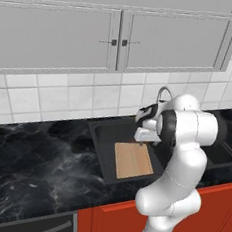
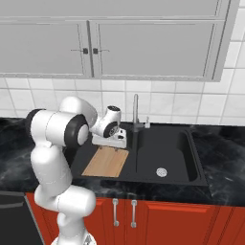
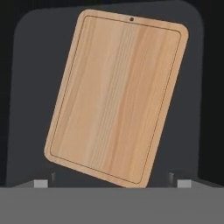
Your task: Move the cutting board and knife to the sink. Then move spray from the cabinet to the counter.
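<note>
1. Board [image 1: 133,161]: a light-tan wooden rectangle with rounded corners, lying flat on the floor of the sink [image 1: 100,151]. In the left base view it sits at the 6 o'clock end of the left basin; in the right base view [image 2: 105,162] it fills that basin's floor at about 8 o'clock from the faucet [image 2: 136,112].
2. Board, hand view [image 3: 117,97]: seen from directly above, tilted so its long axis runs from about 1 o'clock to 7 o'clock. A thin groove follows its border, and a small dark hole sits near the edge at 12 o'clock. Dark basin floor surrounds it on all sides.
3. Gripper [image 3: 113,181]: poised above the board, pointing down, apart from it. Its two tips stand wide apart at 7 and 5 o'clock of the hand view, with nothing between them. In the base views the hand [image 1: 147,135] hangs over the board's far edge [image 2: 111,139].
4. Sink: a black two-basin unit set into the counter [image 1: 38,166]; the right basin [image 2: 165,155] shows a round drain [image 2: 161,172].
5. Counter: glossy black marble with pale veins, running to 9 o'clock of the sink.
6. Surroundings: white tiled wall [image 1: 64,95], grey wall cupboards [image 2: 143,43] at 12 o'clock, red base cabinets [image 2: 158,217] at 6 o'clock.
</note>
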